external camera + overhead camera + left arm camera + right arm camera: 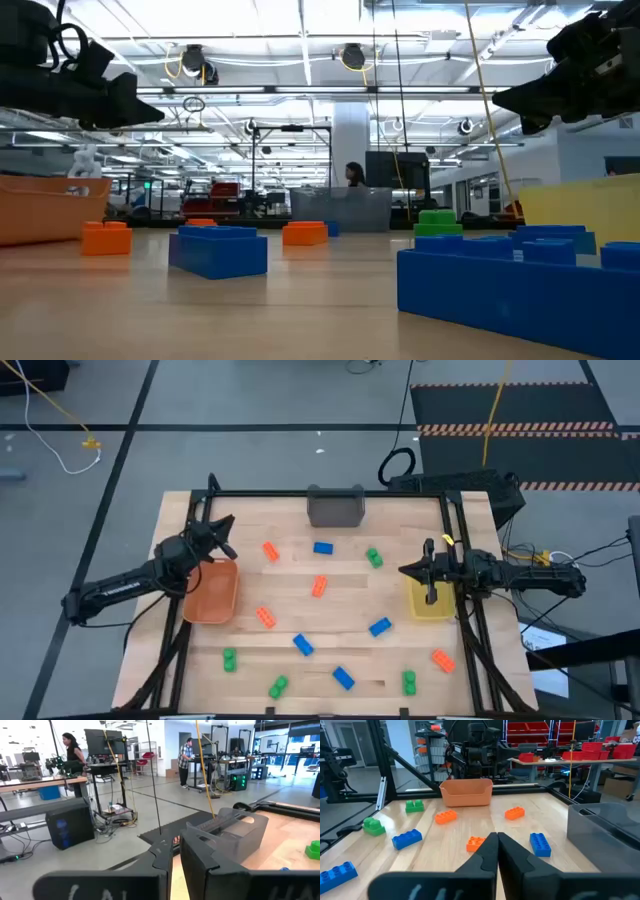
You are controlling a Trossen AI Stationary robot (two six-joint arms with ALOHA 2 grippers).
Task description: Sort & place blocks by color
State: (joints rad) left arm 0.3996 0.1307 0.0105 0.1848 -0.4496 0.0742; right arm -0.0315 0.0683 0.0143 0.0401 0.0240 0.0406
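About a dozen small studded blocks lie flat and scattered on the wooden table: orange ones (270, 550) (319, 586) (265, 617), blue ones (322, 547) (380, 627) (343, 678), green ones (374, 558) (229, 659) (409, 681). My left gripper (226, 530) (175, 852) hovers high over the far end of the orange bin (212, 592), its fingers shut to a thin slit and holding nothing. My right gripper (403, 571) (496, 840) hovers over the edge of the yellow bin (430, 600), shut and empty, pointing across the table at the blocks.
A grey bin (335, 507) stands at the middle of the far edge, the orange bin at the left, the yellow bin at the right. A black frame (300, 493) borders the table. Bare wood (330, 615) lies between the blocks. People stand in the room beyond.
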